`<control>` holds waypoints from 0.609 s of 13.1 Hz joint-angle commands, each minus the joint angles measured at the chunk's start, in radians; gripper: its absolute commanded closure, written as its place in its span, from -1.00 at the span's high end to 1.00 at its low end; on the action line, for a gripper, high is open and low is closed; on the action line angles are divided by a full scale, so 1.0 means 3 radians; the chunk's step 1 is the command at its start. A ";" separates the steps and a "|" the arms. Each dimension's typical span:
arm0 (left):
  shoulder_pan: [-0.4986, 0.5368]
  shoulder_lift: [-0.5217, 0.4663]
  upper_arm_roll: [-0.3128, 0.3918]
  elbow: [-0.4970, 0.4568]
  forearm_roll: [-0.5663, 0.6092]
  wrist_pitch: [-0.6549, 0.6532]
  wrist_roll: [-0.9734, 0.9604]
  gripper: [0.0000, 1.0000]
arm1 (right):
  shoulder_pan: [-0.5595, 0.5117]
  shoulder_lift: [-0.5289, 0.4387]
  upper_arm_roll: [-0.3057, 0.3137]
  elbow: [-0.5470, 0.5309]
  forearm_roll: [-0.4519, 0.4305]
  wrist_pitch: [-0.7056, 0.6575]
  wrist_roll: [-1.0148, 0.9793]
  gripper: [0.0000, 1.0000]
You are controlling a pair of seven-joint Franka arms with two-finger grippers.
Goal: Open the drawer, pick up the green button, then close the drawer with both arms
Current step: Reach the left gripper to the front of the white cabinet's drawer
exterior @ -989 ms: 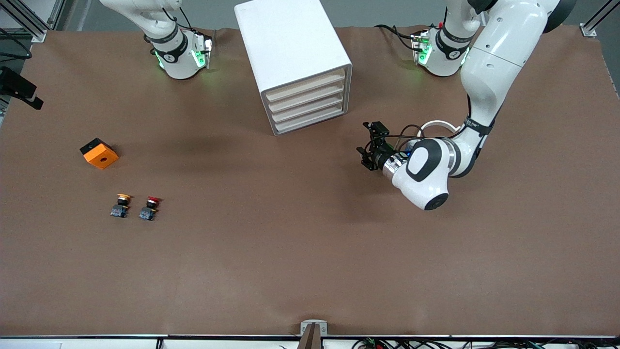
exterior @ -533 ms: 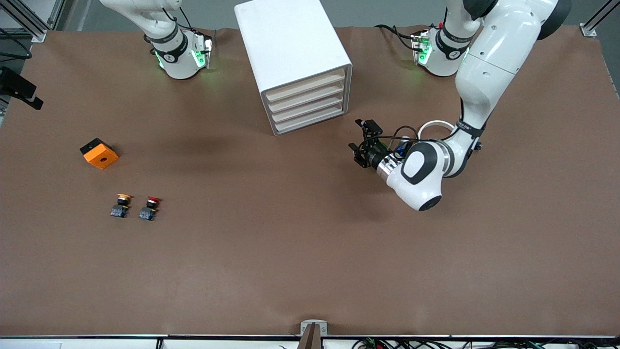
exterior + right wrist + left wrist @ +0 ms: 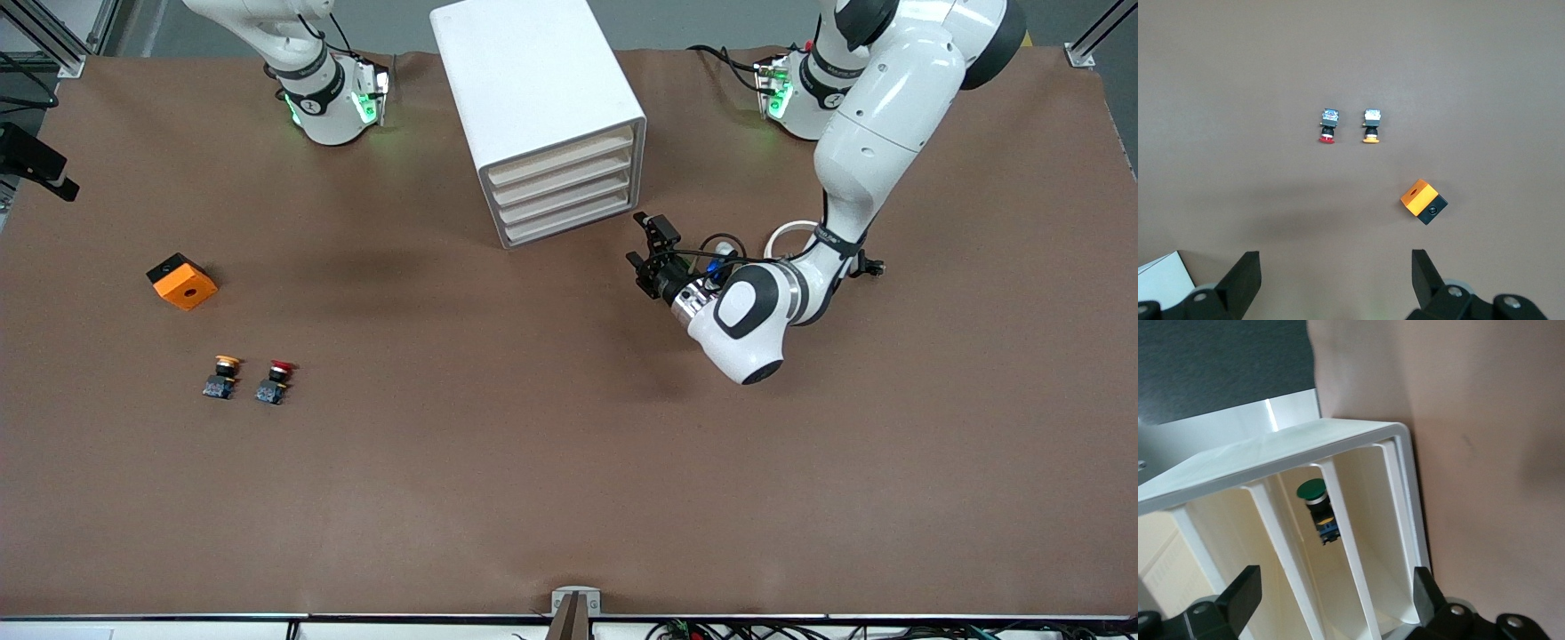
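Only left wrist view shows green button (image 3: 1313,492) inside cabinet (image 3: 1291,447); both fingers wide

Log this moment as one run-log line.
left gripper: open, in front of cabinet | drawers: shut | green button: seen inside cabinet | right gripper: open, high over table, waiting

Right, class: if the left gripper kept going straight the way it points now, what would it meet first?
Most likely the beige fronts of the stacked drawers in the white cabinet. The left gripper, jaws open, points at them; which drawer is hard to judge.
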 commanded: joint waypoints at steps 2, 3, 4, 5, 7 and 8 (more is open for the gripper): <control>-0.0023 0.0141 -0.0011 0.0209 -0.0067 -0.0125 -0.0404 1.00 | -0.0071 0.0005 0.0049 0.0054 -0.0015 -0.0031 0.0011 1.00; -0.0029 0.0176 -0.0011 0.0225 -0.0062 -0.0125 -0.0466 1.00 | -0.0076 0.0010 0.0044 0.0059 -0.0010 -0.0031 0.0011 1.00; -0.0069 0.0202 -0.0011 0.0235 -0.0067 -0.0125 -0.0482 1.00 | -0.0066 0.0010 0.0043 0.0064 -0.0010 -0.0031 0.0006 1.00; -0.0090 0.0238 -0.0011 0.0245 -0.0067 -0.0125 -0.0482 1.00 | -0.0061 0.0025 0.0043 0.0070 -0.0010 -0.0031 0.0001 1.00; -0.0171 0.0294 -0.0011 0.0245 -0.0082 -0.0145 -0.0487 1.00 | -0.0076 0.0051 0.0043 0.0085 -0.0015 -0.0026 0.0001 1.00; -0.0192 0.0310 -0.0016 0.0245 -0.0093 -0.0151 -0.0492 1.00 | -0.0091 0.0071 0.0043 0.0120 -0.0015 -0.0021 -0.0015 1.00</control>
